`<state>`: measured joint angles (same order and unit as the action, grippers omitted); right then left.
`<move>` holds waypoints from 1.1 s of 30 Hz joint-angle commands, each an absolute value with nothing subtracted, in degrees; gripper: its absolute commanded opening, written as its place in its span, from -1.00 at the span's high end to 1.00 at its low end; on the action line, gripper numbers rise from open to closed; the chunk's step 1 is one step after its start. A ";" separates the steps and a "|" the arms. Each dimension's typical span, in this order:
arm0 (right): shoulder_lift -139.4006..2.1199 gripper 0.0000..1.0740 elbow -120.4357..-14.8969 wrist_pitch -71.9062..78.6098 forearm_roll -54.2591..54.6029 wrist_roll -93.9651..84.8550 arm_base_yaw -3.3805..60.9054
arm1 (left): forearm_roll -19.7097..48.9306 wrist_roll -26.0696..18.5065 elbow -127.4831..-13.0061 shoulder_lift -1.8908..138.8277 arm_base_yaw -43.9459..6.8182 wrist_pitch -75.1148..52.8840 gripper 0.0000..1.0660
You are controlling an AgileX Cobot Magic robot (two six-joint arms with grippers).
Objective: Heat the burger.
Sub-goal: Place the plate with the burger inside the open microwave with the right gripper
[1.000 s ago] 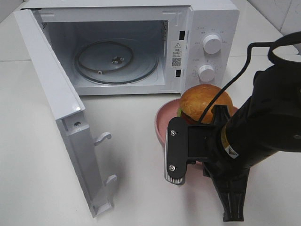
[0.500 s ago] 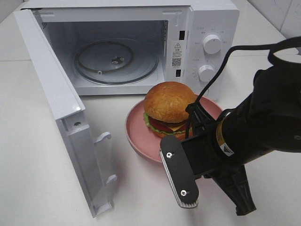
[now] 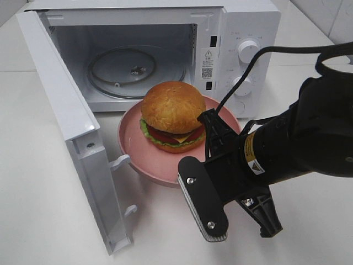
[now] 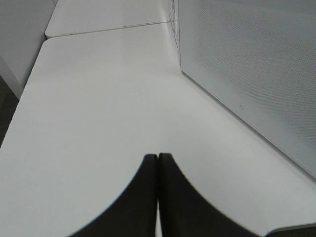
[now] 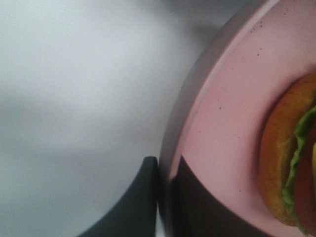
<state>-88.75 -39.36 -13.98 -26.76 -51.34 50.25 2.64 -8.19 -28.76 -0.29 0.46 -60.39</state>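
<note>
**White worktop station: burger on plate, held at the rim before the open microwave**

White worktop (image 3: 38,210) carries a white box-shaped microwave (image 3: 242,22). Its door (image 3: 60,105) is swung wide to the left, and a clear glass turntable (image 3: 135,72) is visible inside.

Location: the round burger (image 3: 172,116) has a golden-brown domed bun over green lettuce, red tomato, yellow cheese and a dark patty. It sits on a pink round plate (image 3: 157,165) just in front of the oven mouth.

Right gripper (image 5: 165,195): fingers (image 5: 136,207) are narrow and pinch the plate's rim, one on each face. The plate is clear of the worktop.

Left gripper (image 4: 158,165): fingers are pressed together on nothing, well above the worktop beside a white perforated panel.

Handling assessment:
- The burger looks light but is a loose, soft stack. A direct grip would likely crush the bun or shear the layers apart.
- The plate is the proper hold, being stiff and rimmed, though probably smooth and prone to slip.
- Held at one edge only, the plate may sag on the side away from the fingers, so it should be kept level.
- The rim may catch on the oven sill or the door as it goes in.
</note>
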 commanded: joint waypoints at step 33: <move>-94.19 1.00 -47.90 -6.02 -27.85 -58.84 47.96 | 2.52 -7.73 -28.53 -1.49 0.52 -59.64 0.99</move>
